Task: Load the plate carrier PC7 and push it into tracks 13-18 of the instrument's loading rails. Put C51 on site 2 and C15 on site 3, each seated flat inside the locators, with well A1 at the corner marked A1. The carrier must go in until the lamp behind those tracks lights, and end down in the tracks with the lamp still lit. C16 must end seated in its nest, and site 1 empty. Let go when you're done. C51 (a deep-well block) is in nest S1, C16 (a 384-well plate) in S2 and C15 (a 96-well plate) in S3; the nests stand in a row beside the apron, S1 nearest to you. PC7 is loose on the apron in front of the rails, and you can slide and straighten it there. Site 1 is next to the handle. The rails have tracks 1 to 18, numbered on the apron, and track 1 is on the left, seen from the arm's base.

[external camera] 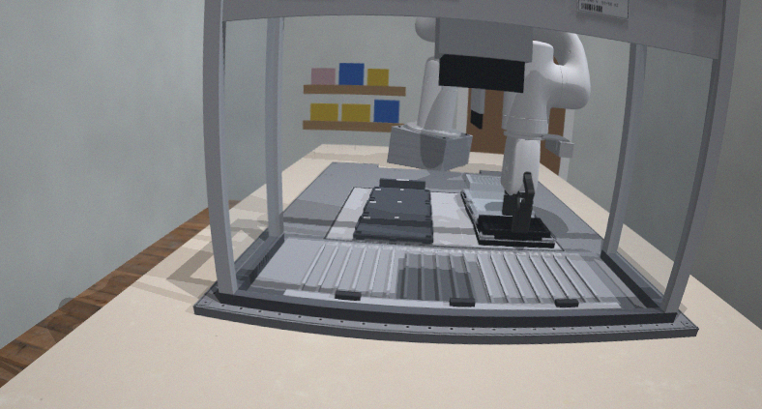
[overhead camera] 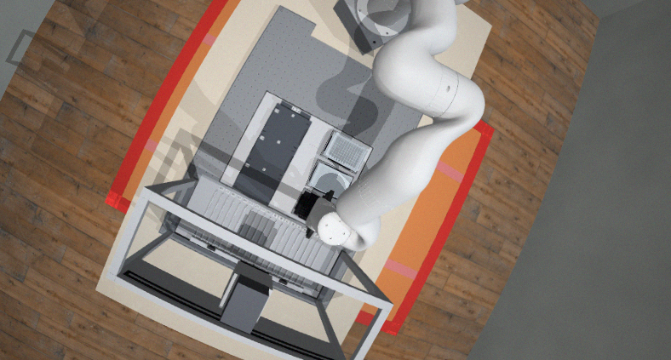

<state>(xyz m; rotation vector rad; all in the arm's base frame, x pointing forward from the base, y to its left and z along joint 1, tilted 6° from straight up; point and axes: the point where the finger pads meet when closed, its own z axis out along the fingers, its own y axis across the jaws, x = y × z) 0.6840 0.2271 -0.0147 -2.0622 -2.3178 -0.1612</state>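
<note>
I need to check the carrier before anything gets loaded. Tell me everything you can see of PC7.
PC7 is a long, dark grey, matte carrier lying flat on the pale apron, short of the rails. Small light locators dot its top; a raised handle block ends the side toward the arm's base. All sites look bare. Nothing touches it.

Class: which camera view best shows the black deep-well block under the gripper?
The exterior view: the block shows its top and side, with the open fingers around it. The top view shows only part of it; the arm hides the rest.

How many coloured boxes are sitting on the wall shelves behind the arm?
6. Upper shelf: pink box, blue box, yellow box. Lower shelf: two yellow boxes, blue box. Others may be hidden.
</note>
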